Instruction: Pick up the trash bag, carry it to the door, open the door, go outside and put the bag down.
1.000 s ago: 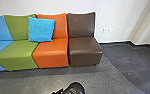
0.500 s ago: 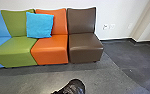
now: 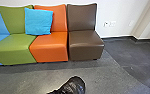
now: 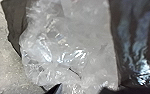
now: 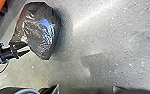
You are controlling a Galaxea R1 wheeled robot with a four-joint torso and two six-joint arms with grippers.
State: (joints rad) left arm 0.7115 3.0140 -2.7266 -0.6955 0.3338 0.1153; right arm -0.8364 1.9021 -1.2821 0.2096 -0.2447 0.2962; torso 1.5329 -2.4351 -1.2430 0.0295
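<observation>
The shiny dark trash bag shows at the bottom edge of the head view. In the right wrist view the same bag bulges out over the grey floor, with the left gripper right against its narrower end, the two fingers apart. Large and close in the left wrist view are the bag's dark folds and a pale, glossy stretch of plastic, with the left gripper at them. My right gripper stands open over bare floor, away from the bag.
A row of blue, green, orange and brown seats runs along the white wall, with a bright blue cushion on it. Grey floor lies in front and to the right, towards a wall corner.
The head camera's view has tilted downward, so the seats sit higher in it and more of the dark bag shows at the lower edge.
</observation>
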